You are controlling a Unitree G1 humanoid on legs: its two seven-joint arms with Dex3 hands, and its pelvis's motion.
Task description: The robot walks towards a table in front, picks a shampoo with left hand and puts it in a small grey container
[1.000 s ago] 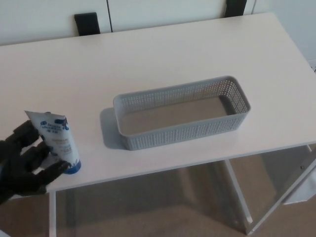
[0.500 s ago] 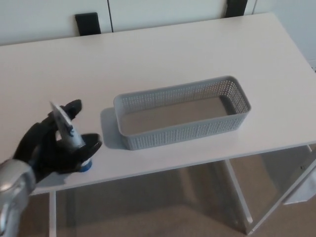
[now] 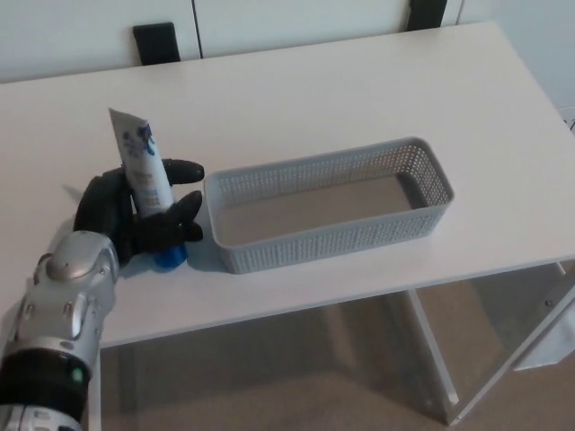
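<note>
Gripping white blue-capped shampoo tube [image 3: 142, 168] upright in black left hand [image 3: 135, 223], cap down, just beside near end of perforated grey plastic container [image 3: 314, 239]. Lift above rim, carry across, release low inside.

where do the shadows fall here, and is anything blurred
Head view: soft even light; the grey container casts a faint shadow leftward on the table; the left hand and shampoo look sharp, no motion blur; no strong glare.
</note>
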